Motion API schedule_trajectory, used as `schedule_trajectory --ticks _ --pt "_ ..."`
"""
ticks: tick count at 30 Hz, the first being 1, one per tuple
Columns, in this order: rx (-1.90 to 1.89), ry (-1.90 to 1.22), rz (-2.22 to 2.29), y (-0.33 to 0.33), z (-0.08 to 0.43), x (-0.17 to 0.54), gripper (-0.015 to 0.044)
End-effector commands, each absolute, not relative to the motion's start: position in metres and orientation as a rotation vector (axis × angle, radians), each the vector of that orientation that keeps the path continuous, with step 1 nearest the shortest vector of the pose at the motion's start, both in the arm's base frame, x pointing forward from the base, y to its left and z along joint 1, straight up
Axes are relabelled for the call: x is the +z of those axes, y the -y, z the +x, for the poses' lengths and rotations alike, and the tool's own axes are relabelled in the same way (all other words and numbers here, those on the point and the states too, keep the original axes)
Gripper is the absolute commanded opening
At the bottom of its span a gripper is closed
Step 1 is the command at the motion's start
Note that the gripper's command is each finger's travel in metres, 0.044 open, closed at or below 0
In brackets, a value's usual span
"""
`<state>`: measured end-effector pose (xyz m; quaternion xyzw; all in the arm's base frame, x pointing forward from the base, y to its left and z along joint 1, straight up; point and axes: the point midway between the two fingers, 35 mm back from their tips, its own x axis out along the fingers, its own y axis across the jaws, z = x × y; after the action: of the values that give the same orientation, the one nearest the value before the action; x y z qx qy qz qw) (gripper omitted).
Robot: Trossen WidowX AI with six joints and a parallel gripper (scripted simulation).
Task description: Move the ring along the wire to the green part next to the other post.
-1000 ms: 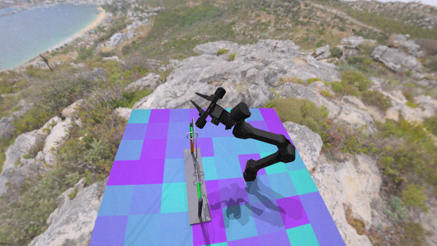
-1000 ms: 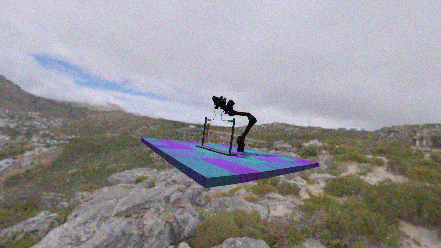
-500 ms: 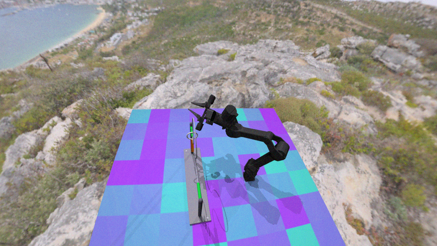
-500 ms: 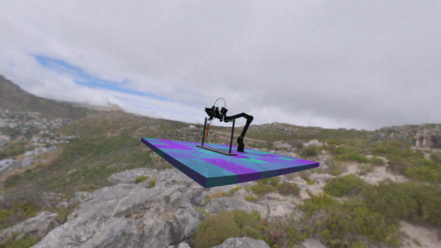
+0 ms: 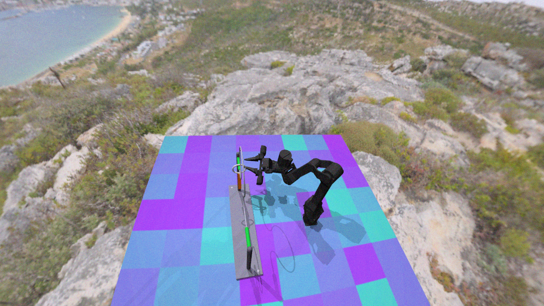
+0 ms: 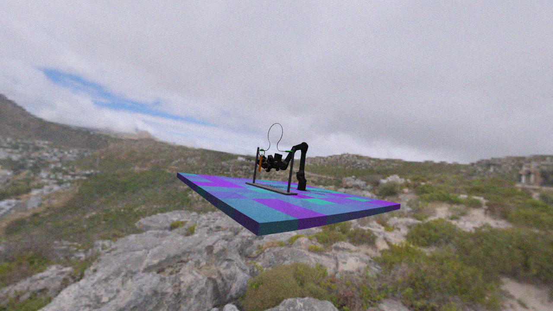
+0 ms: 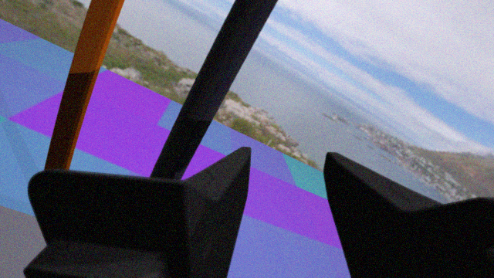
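Rocky, scrubby hillside and a bay lie around the surface (image 5: 182, 247) (image 6: 278, 211), which is patterned in purple, blue and turquoise squares. Near one end of the stand, the ring (image 5: 232, 168) (image 6: 259, 151) hangs around the green part of the wire (image 5: 238, 161) (image 6: 262, 150) next to the far post (image 5: 238, 154) (image 6: 255, 168) (image 7: 216, 81), as the top view has it. Its orange handle (image 5: 239, 182) (image 6: 260, 164) (image 7: 82, 77) points downward. Just beside it is the gripper (image 5: 244, 162) (image 6: 259, 160) (image 7: 287, 159), its fingers partly spread with nothing between them. In the wrist view, the handle and the far post both show past the left-hand finger, outside the gap. Whether that finger touches either one, I cannot tell.

From the ring's end, the thin grey wire (image 5: 244, 197) (image 6: 282, 134) rises in a tall loop, then comes down to the other green part (image 5: 247, 236) (image 6: 287, 151) by the near post (image 5: 249, 258) (image 6: 291, 173). Both posts stand upright on a long grey base (image 5: 239, 236) (image 6: 270, 188). Beside the stand, the black arm (image 5: 323, 194) (image 6: 302, 166) rises from the surface, bends over and reaches toward the handle's end of the stand.
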<state>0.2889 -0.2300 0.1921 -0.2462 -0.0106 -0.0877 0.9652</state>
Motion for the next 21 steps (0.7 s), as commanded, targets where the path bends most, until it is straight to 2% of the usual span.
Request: schedule_trajectory --ticks 1,9,17,21 --pt "-0.077 -0.017 -0.364 0.206 0.267 0.14 0.016" --pt "0.061 -0.054 -0.149 0.152 0.228 0.088 0.016" --pt "0.064 -0.054 -0.142 0.151 0.228 0.088 0.016" --pt "0.062 -0.039 -0.104 0.153 0.244 0.102 0.016"
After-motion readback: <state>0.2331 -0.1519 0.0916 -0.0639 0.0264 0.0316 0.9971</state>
